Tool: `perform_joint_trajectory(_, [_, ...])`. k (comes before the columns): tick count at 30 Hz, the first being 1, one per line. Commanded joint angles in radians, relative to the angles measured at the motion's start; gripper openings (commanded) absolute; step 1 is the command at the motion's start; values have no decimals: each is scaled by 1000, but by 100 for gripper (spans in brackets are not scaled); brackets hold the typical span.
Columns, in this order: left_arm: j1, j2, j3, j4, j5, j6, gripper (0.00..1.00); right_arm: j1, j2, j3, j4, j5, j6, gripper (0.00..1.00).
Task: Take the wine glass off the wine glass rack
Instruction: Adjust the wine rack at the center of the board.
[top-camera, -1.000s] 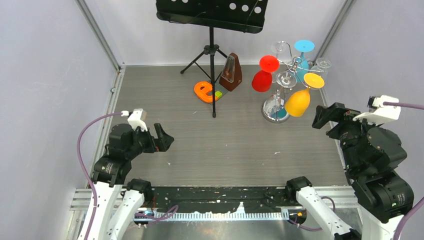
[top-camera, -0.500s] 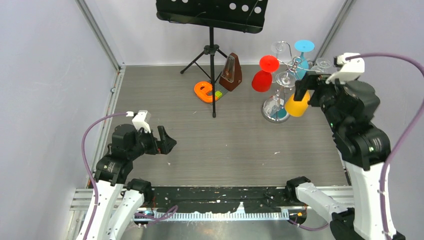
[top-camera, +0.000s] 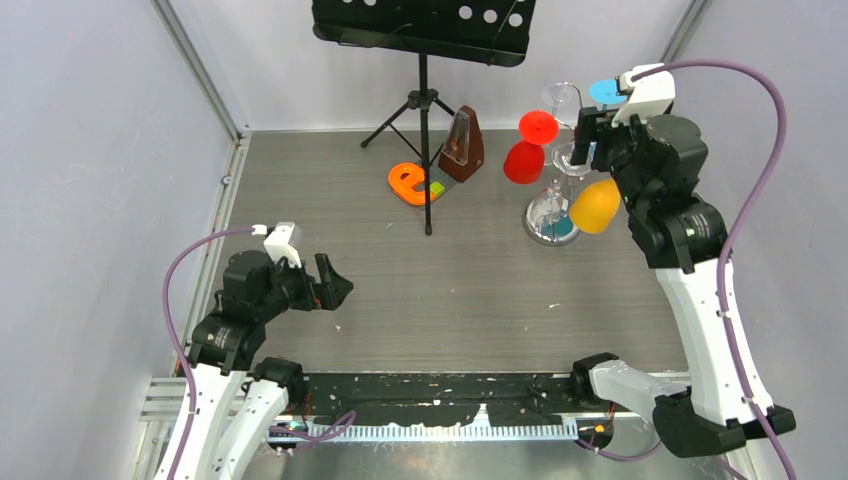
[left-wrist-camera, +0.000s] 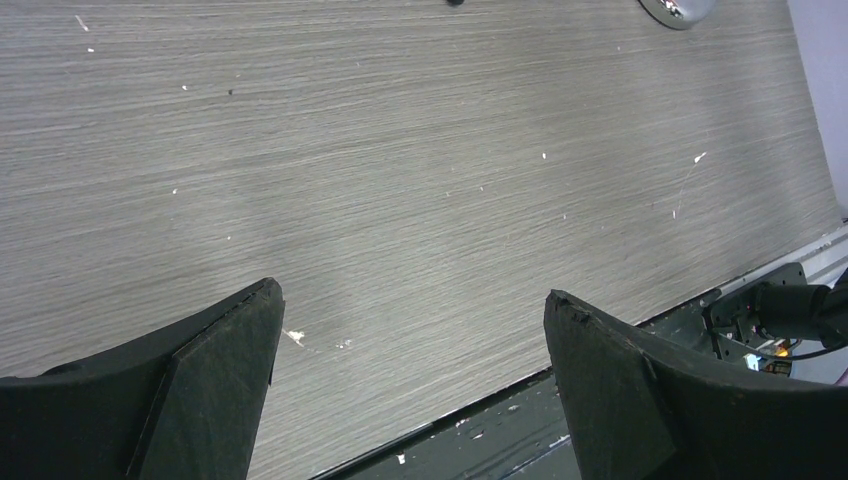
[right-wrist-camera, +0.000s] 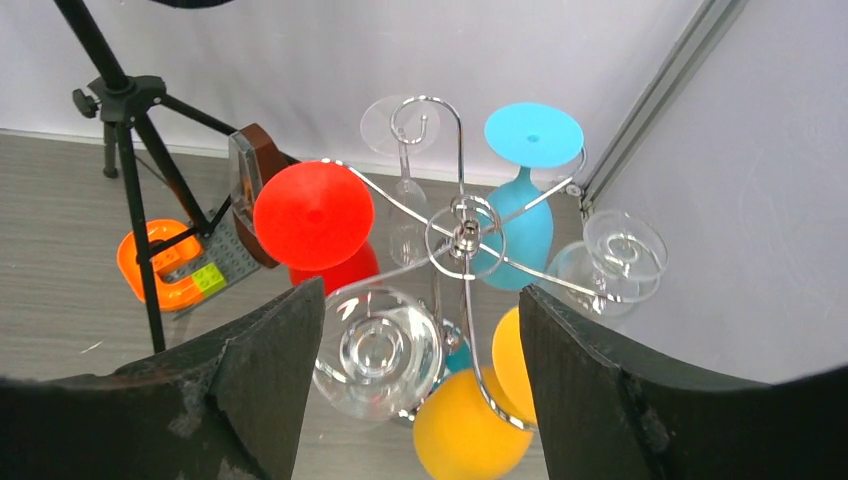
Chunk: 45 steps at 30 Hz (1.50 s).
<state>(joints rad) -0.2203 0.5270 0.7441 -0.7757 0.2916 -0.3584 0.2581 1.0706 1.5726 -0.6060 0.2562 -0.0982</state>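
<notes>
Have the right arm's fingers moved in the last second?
Yes: the right arm's fingers swung leftward and farther back, from beside the wine glass rack to above it.

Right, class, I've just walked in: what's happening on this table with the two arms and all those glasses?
The right tool hovers open above the wine glass rack at the table's far right. The foot of an upside-down clear glass shows between its fingers. Nothing is gripped yet. A red glass, a blue glass and a yellow glass hang there too. The left tool is open over bare table, holding nothing.
</notes>
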Motion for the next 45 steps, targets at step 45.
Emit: perform_joint_trajectory(45, [-17, -27, -7, 30, -2, 13, 99, -216, 329, 85, 159, -168, 75, 54])
